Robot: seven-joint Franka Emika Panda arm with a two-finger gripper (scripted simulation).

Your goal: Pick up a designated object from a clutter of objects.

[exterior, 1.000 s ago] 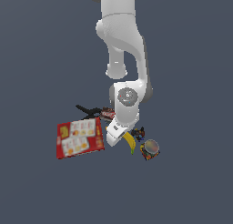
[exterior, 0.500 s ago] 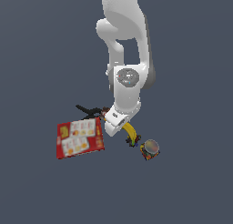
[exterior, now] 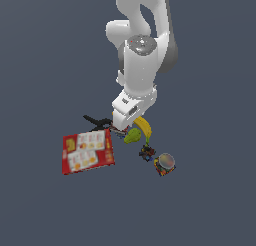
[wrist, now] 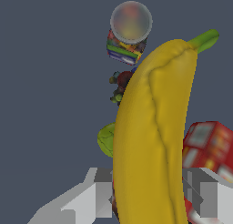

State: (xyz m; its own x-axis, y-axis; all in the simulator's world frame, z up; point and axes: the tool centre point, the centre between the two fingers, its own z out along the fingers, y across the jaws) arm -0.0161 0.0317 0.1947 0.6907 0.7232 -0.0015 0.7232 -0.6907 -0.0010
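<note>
The yellow banana (exterior: 145, 128) hangs just under the white hand, above the clutter. In the wrist view the banana (wrist: 152, 141) fills the middle of the picture, green stem tip pointing away, and my gripper (wrist: 150, 193) is shut on its near end, with a grey finger (wrist: 98, 196) on one side and the other finger (wrist: 205, 191) opposite. In the exterior view the gripper (exterior: 134, 124) is mostly hidden behind the hand. Beneath it lie the green pear (exterior: 132, 136), the small dark toy (exterior: 146, 153) and the round tin (exterior: 165, 163).
A flat red printed box (exterior: 88, 151) lies at the exterior view's left, with a black clamp-like tool (exterior: 96, 121) behind it. The red box (wrist: 209, 143) shows beside the banana in the wrist view. The floor is plain dark grey.
The arm has risen, and the banana has come up with it, off the floor and away from the pear, toy and tin. The toy has shifted a little toward the front left; the rest of the clutter has stayed in place.
</note>
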